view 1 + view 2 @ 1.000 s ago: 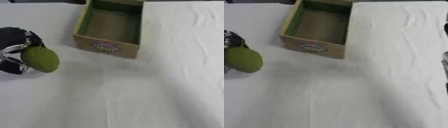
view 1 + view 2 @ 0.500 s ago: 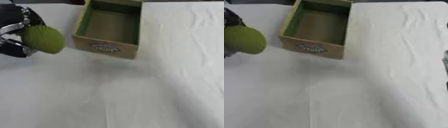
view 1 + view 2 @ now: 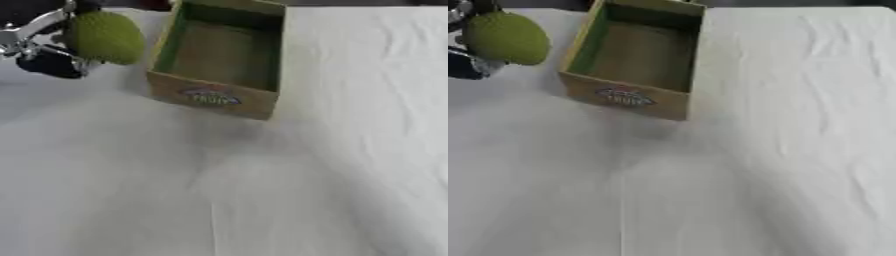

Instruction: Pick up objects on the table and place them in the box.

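Bench (image 3: 332, 165): covered w/ white cloth, creased toward the right edge. No other loose items in view on it.

Box (image 3: 220, 55): open-top cardboard, green inner walls, printed label on near wall. Sits near the far edge of the bench, left of centre. Nothing visible inside.

Left hand (image 3: 44, 50): black w/ silver parts, at the far-left corner of the bench. Fingers curled round a green fruit (image 3: 105, 36); fruit is rough-skinned, oval, and held clear of the cloth, just left of the box's left wall and about level w/ its rim.

Right hand: not in view.

Risks from here (judgement):
- Fruit is beside the box, not over it. Letting go now would drop it on the cloth outside the left wall; being round, it would prob. roll.
- Travelling sideways w/o enough height could knock fruit or fingers against the left wall. The box looks light and could slide or tip.
- Fruit bulges past the fingers, so the hold covers only part of it; a quick swing could let it slip.

Change vs. 1 s ago: fruit and left hand have moved from mid-left of the bench toward the far edge and closer to the box, and sit higher. The whole view has barely shifted, so that is the hand's own motion. Box shows no move of its own.
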Motion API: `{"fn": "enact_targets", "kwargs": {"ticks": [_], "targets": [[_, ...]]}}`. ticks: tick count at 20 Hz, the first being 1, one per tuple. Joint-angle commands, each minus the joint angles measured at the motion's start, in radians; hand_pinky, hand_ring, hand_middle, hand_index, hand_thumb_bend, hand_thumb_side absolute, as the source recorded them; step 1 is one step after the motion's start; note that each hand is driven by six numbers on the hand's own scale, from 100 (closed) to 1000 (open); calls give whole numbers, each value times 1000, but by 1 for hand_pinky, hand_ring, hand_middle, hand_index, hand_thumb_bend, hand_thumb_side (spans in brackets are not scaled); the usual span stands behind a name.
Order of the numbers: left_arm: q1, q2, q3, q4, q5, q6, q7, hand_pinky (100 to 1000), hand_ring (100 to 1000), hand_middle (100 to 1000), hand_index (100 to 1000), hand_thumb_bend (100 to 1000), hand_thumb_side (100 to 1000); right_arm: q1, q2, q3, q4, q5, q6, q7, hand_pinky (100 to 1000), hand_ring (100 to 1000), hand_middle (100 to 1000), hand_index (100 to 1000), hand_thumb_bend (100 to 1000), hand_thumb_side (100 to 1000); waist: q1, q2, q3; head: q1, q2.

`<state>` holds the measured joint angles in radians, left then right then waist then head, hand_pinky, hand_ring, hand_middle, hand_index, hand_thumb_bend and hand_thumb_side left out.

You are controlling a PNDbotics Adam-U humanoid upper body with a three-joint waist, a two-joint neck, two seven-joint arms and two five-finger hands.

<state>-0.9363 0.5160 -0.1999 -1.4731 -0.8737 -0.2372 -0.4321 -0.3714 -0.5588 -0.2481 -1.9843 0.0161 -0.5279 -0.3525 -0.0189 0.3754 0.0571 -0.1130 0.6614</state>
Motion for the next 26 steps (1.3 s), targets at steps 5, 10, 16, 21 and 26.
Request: {"fn": "enact_targets", "kwargs": {"ticks": [5, 10, 16, 21, 26], "targets": [[-118, -36, 110, 85, -85, 57, 89, 479, 508, 408, 604, 100, 165, -111, -1, 61, -16, -42, -18, 52, 781, 701, 515, 749, 100, 347, -18, -8, -89, 108, -40], [-149, -61, 148, 133, -154, 89, 159, 464, 497, 397, 594, 100, 154, -149, 30, 105, -16, -71, -1, 116, 788, 709, 513, 751, 100, 391, -15, -2, -141, 149, -36], [-174, -89, 164, 167, -243, 95, 253, 455, 489, 386, 587, 100, 146, -163, 57, 107, -16, -114, 11, 140, 792, 713, 512, 752, 100, 427, -13, 1, -177, 192, -45], [-192, -102, 173, 221, -254, 76, 332, 449, 484, 379, 587, 100, 165, -196, 84, 143, -16, -149, 20, 180, 797, 721, 510, 754, 100, 467, -3, 7, -229, 251, -53], [-212, -108, 170, 276, -248, 30, 410, 447, 483, 378, 586, 100, 149, -220, 103, 162, -16, -176, 28, 217, 803, 728, 509, 757, 100, 470, 10, 20, -273, 298, -58]]}}
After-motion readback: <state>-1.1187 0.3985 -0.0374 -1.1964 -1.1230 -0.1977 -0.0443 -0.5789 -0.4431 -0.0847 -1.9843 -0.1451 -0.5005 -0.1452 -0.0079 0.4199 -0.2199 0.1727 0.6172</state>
